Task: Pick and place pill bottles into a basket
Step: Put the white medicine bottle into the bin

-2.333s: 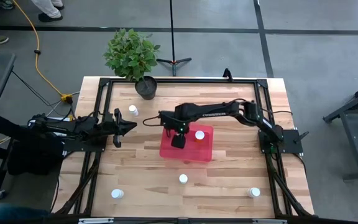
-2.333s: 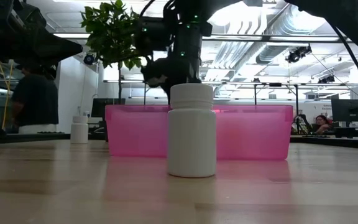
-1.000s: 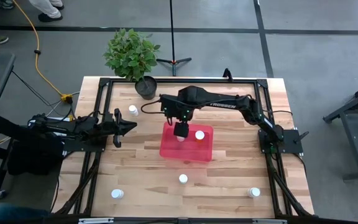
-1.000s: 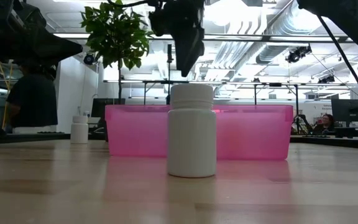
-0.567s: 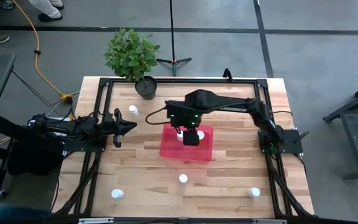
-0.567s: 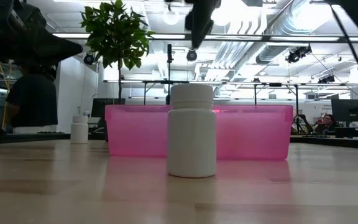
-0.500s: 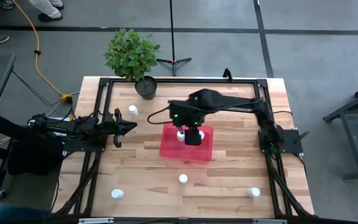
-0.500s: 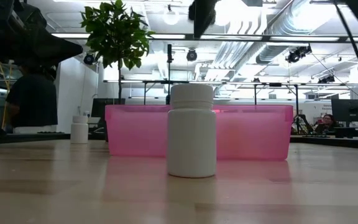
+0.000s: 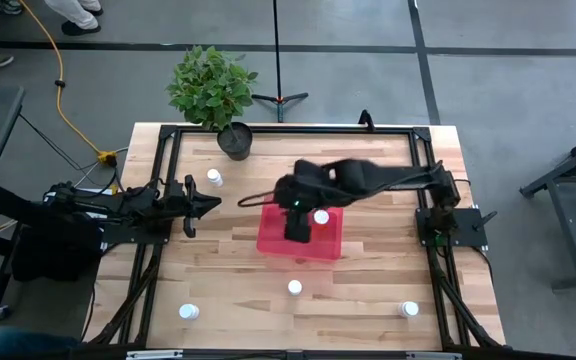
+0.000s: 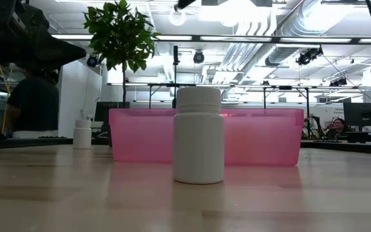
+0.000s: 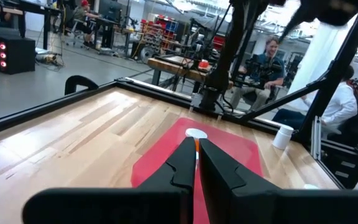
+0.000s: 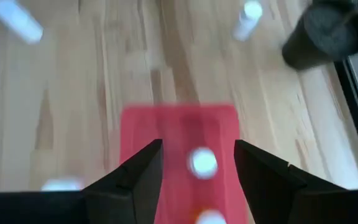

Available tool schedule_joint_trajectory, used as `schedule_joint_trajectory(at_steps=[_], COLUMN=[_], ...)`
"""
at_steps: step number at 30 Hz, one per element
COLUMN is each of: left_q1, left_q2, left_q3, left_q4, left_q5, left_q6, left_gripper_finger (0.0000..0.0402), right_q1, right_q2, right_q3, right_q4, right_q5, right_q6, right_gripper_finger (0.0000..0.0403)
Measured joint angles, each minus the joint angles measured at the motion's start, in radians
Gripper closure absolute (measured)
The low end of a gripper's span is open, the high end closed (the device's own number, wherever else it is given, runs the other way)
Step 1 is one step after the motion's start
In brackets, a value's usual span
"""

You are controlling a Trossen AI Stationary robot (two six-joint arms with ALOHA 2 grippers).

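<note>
The red-pink basket [image 9: 273,240] stands on the table's middle; it also shows in the low view [image 10: 263,136]. A white-capped pill bottle [image 9: 321,217] stands inside it. In the right wrist view two caps [image 12: 202,160] show in the basket [image 12: 138,134], the nearer one [image 12: 210,218] with orange beside it. My right gripper [image 12: 197,146] hangs open high above the basket [image 9: 296,226], touching nothing. My left gripper [image 9: 208,203] is shut and empty, left of the basket. Other bottles stand upright on the wood: [image 9: 213,177], [image 9: 294,288], [image 9: 188,312], [image 9: 409,309].
A dark plant pot [image 9: 235,141] with a leafy plant stands at the far edge, left of middle. A black frame [image 9: 288,128] runs along the table's edges. One bottle [image 10: 198,135] stands close before the low camera, in front of the basket. People show in the room beyond.
My right gripper has risen from just above the basket, out of the top of the low view, and has shifted a little toward the table's far edge over the basket. The basket and the bottles on the table have stayed in place.
</note>
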Motion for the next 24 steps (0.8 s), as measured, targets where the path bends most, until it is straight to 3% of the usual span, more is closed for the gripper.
schedule_joint_trajectory(at_steps=[3,9,15,24], left_q1=[0.000,0.000,0.000,0.000], left_q2=[0.000,0.000,0.000,0.000], left_q3=[0.000,0.000,0.000,0.000], left_q4=[0.000,0.000,0.000,0.000], left_q5=[0.000,0.002,0.002,0.002], left_q6=[0.000,-0.003,-0.004,-0.025], left_gripper_finger=[0.0344,0.0344,0.0344,0.0344], right_q1=[0.012,-0.045,-0.066,-0.029], right_q2=[-0.006,-0.030,-0.137,-0.472], right_q3=[-0.179,-0.456,-0.625,-0.926], right_q4=[0.257,0.627,0.553,0.530], right_q5=[-0.039,-0.295,-0.251,-0.250], right_q6=[0.015,0.091,0.113,0.246], right_gripper_finger=[0.0214,0.0216,0.0219,0.0219])
